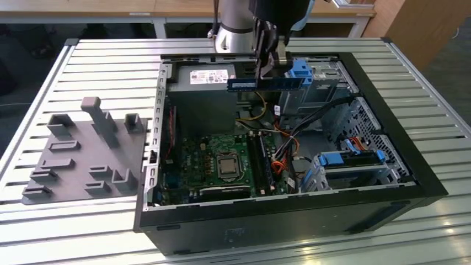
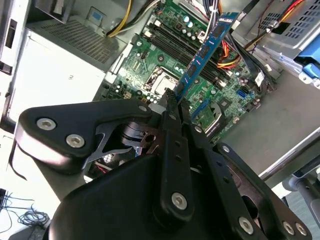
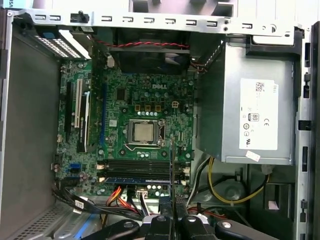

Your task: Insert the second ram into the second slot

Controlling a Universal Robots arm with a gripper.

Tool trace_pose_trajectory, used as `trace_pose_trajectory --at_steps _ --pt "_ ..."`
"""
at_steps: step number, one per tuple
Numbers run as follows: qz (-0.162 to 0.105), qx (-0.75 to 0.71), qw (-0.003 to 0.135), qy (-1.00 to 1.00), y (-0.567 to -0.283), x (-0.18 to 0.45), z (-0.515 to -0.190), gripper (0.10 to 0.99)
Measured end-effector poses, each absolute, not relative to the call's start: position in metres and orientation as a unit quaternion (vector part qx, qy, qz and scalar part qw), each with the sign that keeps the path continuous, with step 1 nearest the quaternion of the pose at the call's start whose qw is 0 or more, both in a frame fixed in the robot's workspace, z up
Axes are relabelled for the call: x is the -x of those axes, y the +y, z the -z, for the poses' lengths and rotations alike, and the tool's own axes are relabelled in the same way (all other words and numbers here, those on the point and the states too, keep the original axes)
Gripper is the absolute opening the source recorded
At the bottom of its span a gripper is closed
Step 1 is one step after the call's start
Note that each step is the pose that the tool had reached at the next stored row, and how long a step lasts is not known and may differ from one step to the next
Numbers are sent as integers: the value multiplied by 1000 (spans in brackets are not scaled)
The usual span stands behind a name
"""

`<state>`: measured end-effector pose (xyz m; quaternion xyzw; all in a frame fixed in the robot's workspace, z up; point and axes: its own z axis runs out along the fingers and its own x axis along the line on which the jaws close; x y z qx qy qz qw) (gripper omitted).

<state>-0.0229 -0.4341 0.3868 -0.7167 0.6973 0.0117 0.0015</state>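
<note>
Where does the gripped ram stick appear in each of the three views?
Exterior view: second ram held level over the case's far end.
Second wrist view: second ram slants over the motherboard.
First wrist view: second ram edge-on, crossing the memory slots.
Shared landmark: the power supply.

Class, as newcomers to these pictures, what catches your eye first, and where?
A black gripper holds a long, thin dark-blue ram stick above the open black computer case. Inside lies the green motherboard; a grey plastic fixture sits at the exterior view's left.
</note>
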Motion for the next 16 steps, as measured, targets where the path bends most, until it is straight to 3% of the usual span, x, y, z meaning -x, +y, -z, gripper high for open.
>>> trace_pose_trajectory --at_steps 16 --pt "-9 655 1 755 -436 23 -386 137"
